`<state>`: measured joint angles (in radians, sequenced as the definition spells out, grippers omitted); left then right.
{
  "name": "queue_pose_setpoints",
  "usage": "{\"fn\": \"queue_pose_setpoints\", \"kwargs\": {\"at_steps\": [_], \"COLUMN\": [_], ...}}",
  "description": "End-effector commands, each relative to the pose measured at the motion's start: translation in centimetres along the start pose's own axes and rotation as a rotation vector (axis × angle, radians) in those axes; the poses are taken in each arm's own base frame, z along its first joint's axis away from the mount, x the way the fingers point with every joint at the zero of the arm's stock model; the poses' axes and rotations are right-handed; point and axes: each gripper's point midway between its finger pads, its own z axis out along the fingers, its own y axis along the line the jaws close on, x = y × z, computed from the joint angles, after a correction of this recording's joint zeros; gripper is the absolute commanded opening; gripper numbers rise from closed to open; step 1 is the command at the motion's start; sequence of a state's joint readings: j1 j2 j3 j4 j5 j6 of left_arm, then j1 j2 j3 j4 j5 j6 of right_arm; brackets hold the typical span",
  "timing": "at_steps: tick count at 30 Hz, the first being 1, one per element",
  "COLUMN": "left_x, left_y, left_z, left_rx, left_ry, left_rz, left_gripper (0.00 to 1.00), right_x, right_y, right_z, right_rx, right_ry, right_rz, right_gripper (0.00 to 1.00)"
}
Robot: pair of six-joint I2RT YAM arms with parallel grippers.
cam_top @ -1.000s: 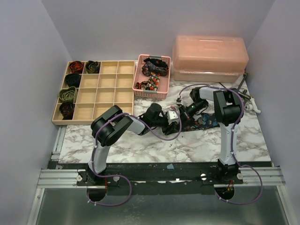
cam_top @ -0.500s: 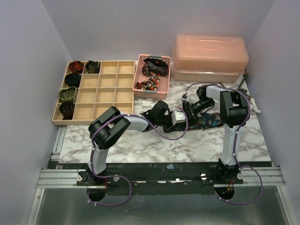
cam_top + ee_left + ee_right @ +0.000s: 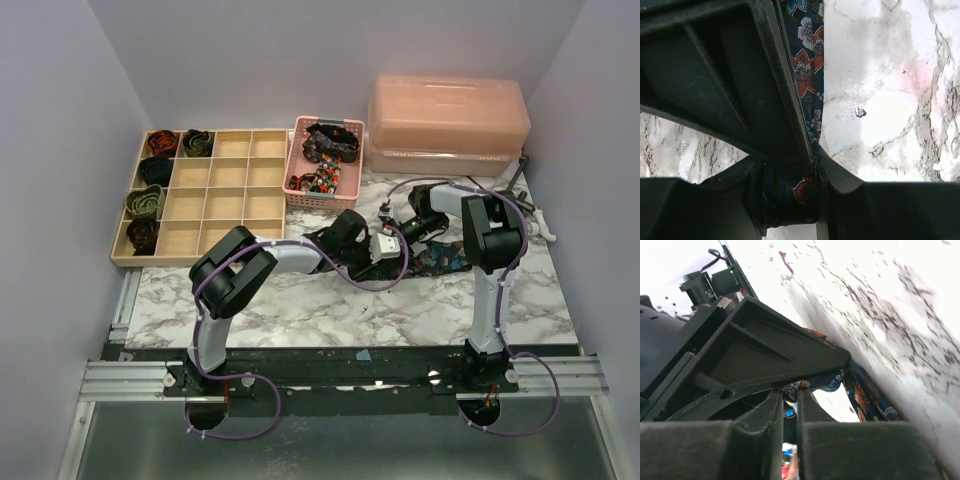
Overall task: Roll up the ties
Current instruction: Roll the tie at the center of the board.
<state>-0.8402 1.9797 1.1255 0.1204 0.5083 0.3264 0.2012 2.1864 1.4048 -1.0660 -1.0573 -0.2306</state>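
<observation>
A navy floral tie (image 3: 441,260) lies flat on the marble table (image 3: 300,310), right of centre. My left gripper (image 3: 387,246) reaches across to its near end. In the left wrist view the left gripper (image 3: 790,192) is shut on a bunched fold of the tie (image 3: 809,75), which runs away over the marble. My right gripper (image 3: 399,232) meets it from the right. In the right wrist view the right gripper (image 3: 790,402) is nearly shut, pinching the tie's edge (image 3: 826,383). Several coiled ties (image 3: 146,201) sit in the wooden tray.
The wooden compartment tray (image 3: 229,190) stands at the back left. A pink mesh basket (image 3: 300,186) holding more ties is behind the grippers. A pink lidded box (image 3: 448,122) stands at the back right. Small metal parts (image 3: 533,222) lie near the right wall.
My left gripper has stayed at nearly the same spot on the tie. My right gripper has shifted slightly, staying against the left one at the tie's end.
</observation>
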Motion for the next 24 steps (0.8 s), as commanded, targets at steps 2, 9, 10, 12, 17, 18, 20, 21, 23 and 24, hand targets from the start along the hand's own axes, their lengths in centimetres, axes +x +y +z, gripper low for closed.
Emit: {"fn": "queue_pose_setpoints", "kwargs": {"at_steps": [2,9,10,12,17,18,20,21,23,24], "left_x": [7.0,3.2,2.5,1.5,-0.4,-0.8,-1.5,-1.8,-2.3,-2.6], "left_y": [-2.2,-0.6,-0.4,-0.2,0.0,0.1,0.5,0.8,1.1,1.2], "left_z": [-0.3,-1.4,-1.6,-1.9,-1.8,-1.6,-1.0,-0.6,0.1,0.4], "left_rx": [0.049,0.027,0.020,0.015,0.011,0.013,0.013,0.008,0.011,0.018], "left_ry": [0.222,-0.010,-0.050,-0.102,-0.213,-0.229,-0.255,-0.264,-0.284,-0.296], "left_rz": [-0.120,-0.067,-0.047,-0.013,0.070,0.072,0.067,0.064,0.067,0.076], "left_gripper": [0.28,0.64,0.65,0.67,0.69,0.69,0.70,0.71,0.71,0.71], "right_x": [0.4,1.0,0.9,0.7,0.6,0.5,0.5,0.6,0.7,0.7], "right_y": [-5.7,-11.4,-12.0,-12.9,-13.7,-13.8,-13.9,-14.0,-14.0,-14.0], "right_z": [0.6,-1.6,-1.9,-2.3,-2.5,-2.6,-2.8,-2.8,-2.9,-2.9], "right_rx": [0.205,0.306,0.320,0.346,0.366,0.376,0.394,0.401,0.409,0.409], "right_ry": [0.049,0.053,0.052,0.052,0.055,0.051,0.053,0.056,0.057,0.055], "right_rz": [-0.001,0.046,0.049,0.048,0.073,0.080,0.082,0.084,0.081,0.080], "right_gripper": [0.01,0.01,0.01,0.01,0.01,0.01,0.01,0.01,0.01,0.01]}}
